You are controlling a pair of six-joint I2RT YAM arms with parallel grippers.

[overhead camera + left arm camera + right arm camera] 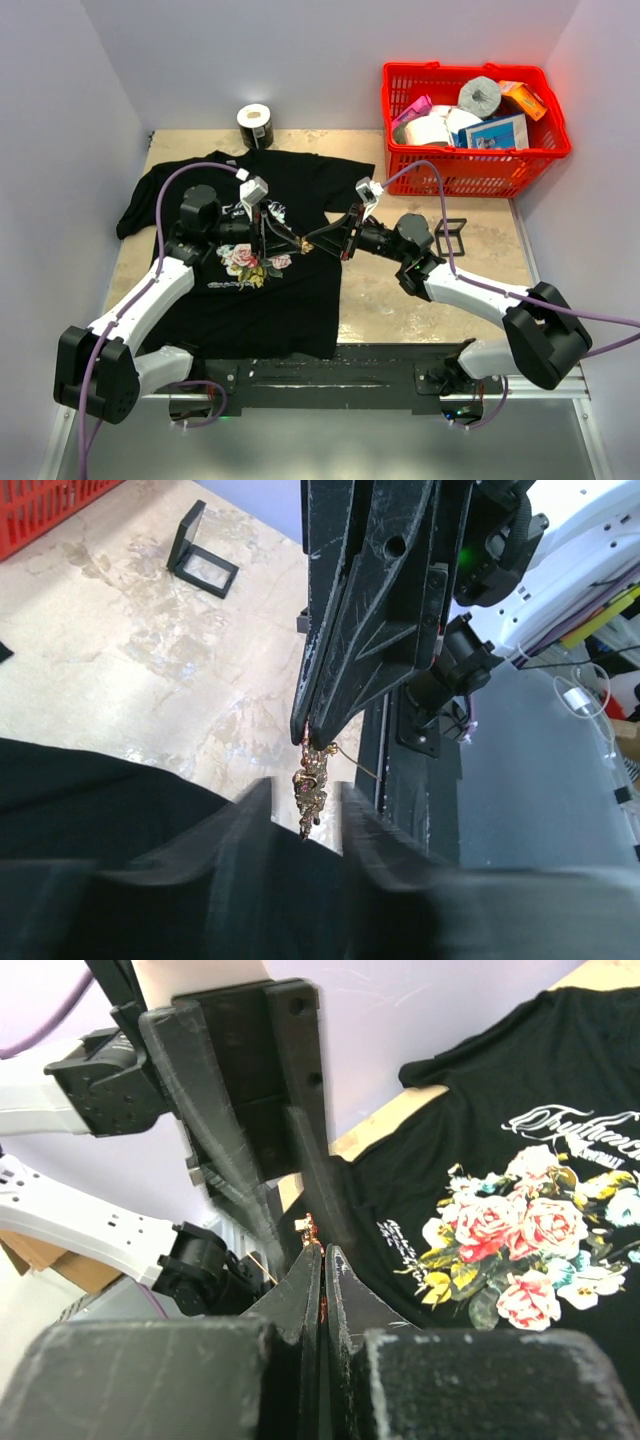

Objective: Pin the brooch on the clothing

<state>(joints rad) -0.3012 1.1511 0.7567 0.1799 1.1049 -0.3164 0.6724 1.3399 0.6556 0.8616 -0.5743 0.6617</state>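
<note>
The black T-shirt with printed pink roses lies flat on the left of the table; it also shows in the right wrist view. My right gripper is shut on the tiny gold and pinkish-red brooch and holds it above the shirt's right edge. In the right wrist view the brooch sticks out past the closed tips. My left gripper is open. In the left wrist view its two blurred fingers stand on either side of the hanging brooch without touching it.
A red basket full of items stands at the back right. A roll of tape sits behind the shirt's collar. A small black frame stand is on the bare tabletop to the right, also in the left wrist view.
</note>
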